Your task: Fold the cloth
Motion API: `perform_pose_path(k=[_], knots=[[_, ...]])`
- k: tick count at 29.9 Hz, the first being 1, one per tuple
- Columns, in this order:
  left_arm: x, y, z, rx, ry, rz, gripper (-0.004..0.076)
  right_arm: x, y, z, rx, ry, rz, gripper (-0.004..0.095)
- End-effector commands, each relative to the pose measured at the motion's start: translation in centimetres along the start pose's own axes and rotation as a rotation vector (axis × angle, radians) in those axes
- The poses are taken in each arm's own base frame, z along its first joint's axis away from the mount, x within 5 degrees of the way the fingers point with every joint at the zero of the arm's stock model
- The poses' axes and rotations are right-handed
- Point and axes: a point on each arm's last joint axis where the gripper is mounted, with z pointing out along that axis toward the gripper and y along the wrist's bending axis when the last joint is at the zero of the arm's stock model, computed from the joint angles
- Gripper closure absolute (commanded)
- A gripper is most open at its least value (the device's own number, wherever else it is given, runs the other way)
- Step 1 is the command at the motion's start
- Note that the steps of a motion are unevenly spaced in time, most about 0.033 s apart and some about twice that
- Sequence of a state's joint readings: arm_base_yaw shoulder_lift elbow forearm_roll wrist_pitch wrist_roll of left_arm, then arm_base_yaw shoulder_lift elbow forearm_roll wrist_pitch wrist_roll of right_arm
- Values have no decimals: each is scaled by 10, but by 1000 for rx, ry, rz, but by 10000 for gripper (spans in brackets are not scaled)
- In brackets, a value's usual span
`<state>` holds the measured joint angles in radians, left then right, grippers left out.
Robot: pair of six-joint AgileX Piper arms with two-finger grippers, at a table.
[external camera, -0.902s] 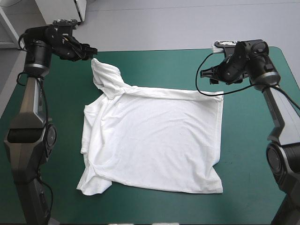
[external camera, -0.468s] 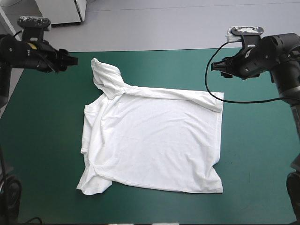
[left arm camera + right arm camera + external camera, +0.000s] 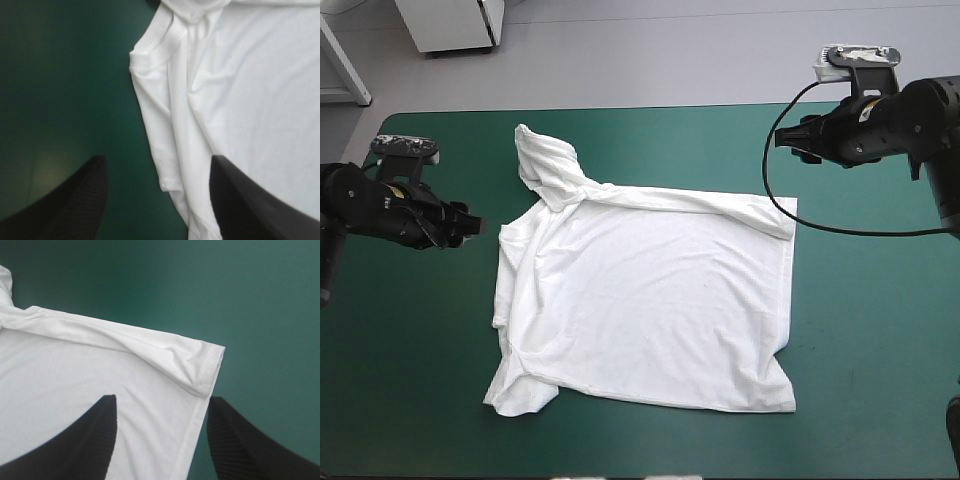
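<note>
Two pairs of broad black fin-shaped fingers [image 3: 75, 200] stand spread, both holding nothing. The left gripper [image 3: 157, 165] hangs just beside the left edge of the white short-sleeved T-shirt [image 3: 650, 300], with that edge lying ahead between its fingers. The right gripper [image 3: 161, 400] hovers off the T-shirt's far right corner, where a rolled ridge of fabric [image 3: 165, 357] runs along the far edge.

The T-shirt lies mostly flat mid-table, and a bunched sleeve [image 3: 542, 160] sticks out beyond its far left corner. I judge this to be a reach between grasps, with folding not yet begun. The next move calls for each gripper to drop to its edge and pinch cleanly. The teal-green table cover [image 3: 860, 320] shows bare on every side of the T-shirt, leaving room to swing.
</note>
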<state>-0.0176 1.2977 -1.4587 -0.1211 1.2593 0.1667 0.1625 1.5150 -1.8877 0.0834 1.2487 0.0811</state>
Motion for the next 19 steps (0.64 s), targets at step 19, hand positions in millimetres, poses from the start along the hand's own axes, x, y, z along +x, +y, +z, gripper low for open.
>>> perform_pose_path(k=[19], knots=[[-13,17,132,16,232,-96,321,-2,-3,-25,33,-70,-25,398]])
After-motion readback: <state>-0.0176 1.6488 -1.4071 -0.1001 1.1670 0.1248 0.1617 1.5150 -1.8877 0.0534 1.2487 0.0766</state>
